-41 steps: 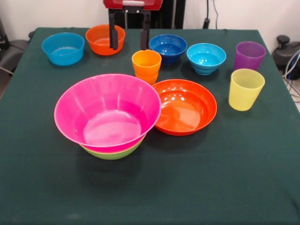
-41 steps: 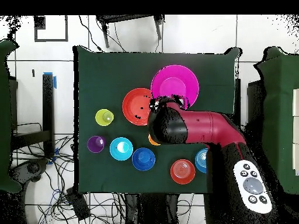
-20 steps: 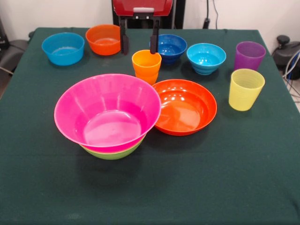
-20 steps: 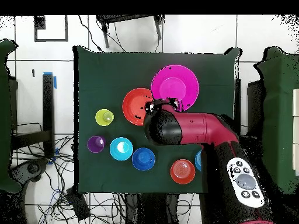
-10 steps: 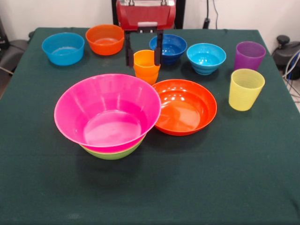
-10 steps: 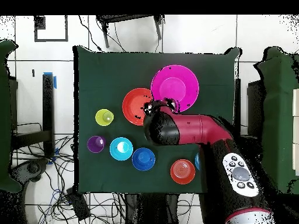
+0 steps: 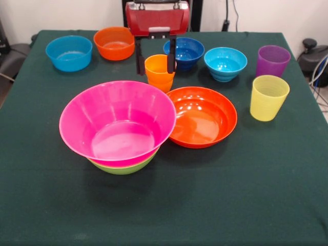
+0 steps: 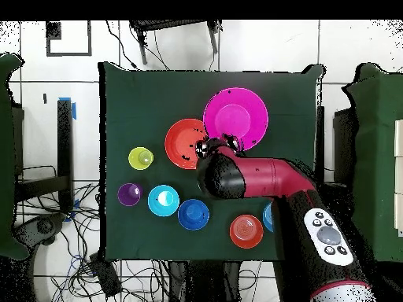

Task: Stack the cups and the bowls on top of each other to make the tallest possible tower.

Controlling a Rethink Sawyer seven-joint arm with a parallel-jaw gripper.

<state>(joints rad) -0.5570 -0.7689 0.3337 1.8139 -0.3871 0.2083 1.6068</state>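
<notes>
Now the pincer (image 7: 156, 62) is seen lowered over the orange cup (image 7: 159, 72), its two dark fingers (image 7: 139, 59) spread apart, one on each side of the cup's rim, with no clear contact visible. The cup is stood upright on the green worktop (image 7: 246, 195), just behind the shallow orange bowl (image 7: 202, 116). The large pink bowl (image 7: 118, 122) is nested in the lime green bowl (image 7: 123, 168), forming the tower's base at the front left of the front view, its rim just beside the shallow orange bowl. Along the far edge are set the blue bowl (image 7: 69, 52), the small orange bowl (image 7: 114, 42), the dark blue bowl (image 7: 185, 52) and the cyan bowl (image 7: 225, 63). The purple cup (image 7: 272, 60) and the yellow cup (image 7: 269, 97) are stood upright near each other at the right. In the overhead view the red and black arm (image 8: 260, 177) is laid over the orange cup, which is hidden there
</notes>
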